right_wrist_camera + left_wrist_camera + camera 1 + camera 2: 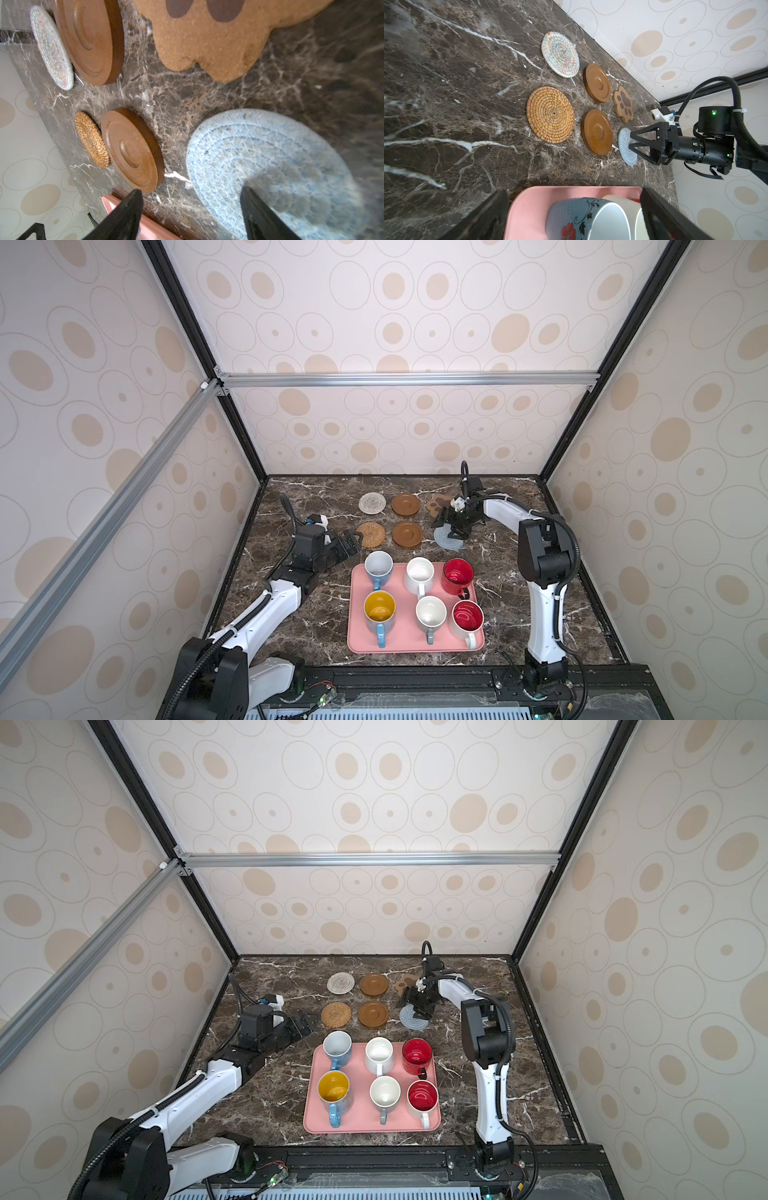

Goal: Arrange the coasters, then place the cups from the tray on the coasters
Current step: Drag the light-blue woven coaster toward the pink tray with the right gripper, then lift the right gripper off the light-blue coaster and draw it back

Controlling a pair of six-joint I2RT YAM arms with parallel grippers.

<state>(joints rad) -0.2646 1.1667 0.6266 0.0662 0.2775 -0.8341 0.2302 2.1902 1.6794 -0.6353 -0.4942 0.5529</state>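
While the right gripper (631, 142) hovers spread over the pale blue coaster (625, 137), arranging is still going on; the wide-open left gripper (353, 543) should grasp a cup (378, 566) afterwards.

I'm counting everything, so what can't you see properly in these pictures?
- Paw coaster: in both top views, the right gripper covers one side.
- Blue-grey coaster: right wrist view, near part blurred; whether the gripper touches it is unclear.
- Mugs on the tray: left wrist view, cut off by the bottom edge and the left gripper.
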